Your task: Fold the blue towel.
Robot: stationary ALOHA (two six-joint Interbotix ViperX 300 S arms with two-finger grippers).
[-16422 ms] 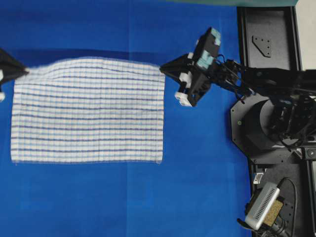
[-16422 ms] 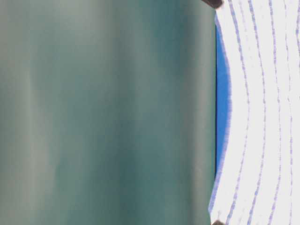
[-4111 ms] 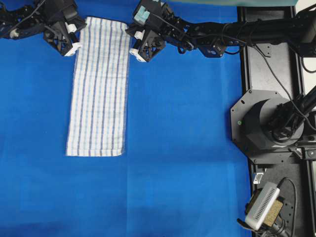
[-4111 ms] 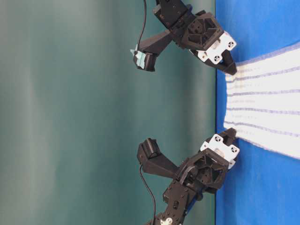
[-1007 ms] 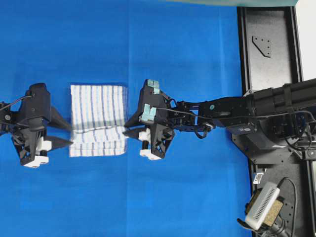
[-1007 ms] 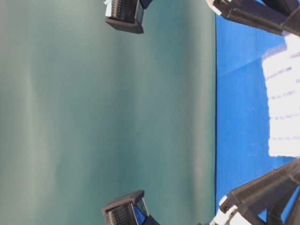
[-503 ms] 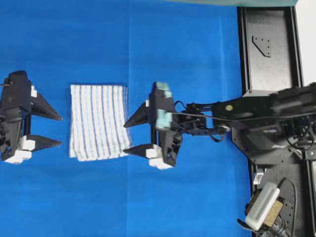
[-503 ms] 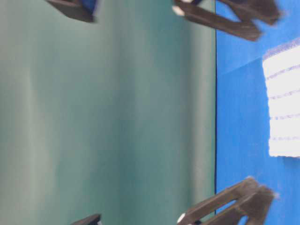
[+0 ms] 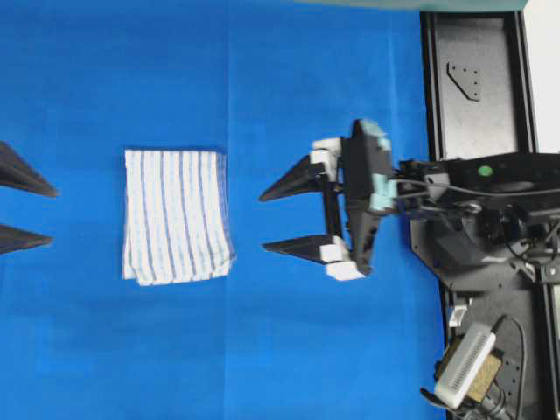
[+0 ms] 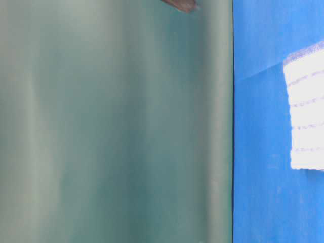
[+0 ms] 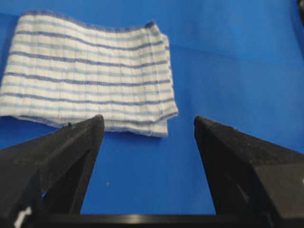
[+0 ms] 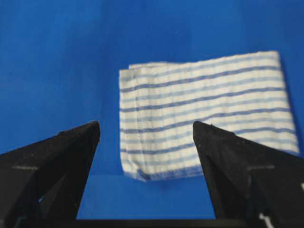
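worktop has a plain bright blue covering, and the blue-striped white towel lies on it folded small, looks like several layers

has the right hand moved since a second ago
Yes. In the overhead view the right hand has pulled back rightward, away from the folded blue-striped white towel toward its black base plate, jaws open and empty.

- The left gripper is cut by the overhead view's left edge; only 2 fingertips show.
- The blue-striped white towel runs off the table-level view's right edge, blurred.
- A dark finger tip is clipped at that view's top.
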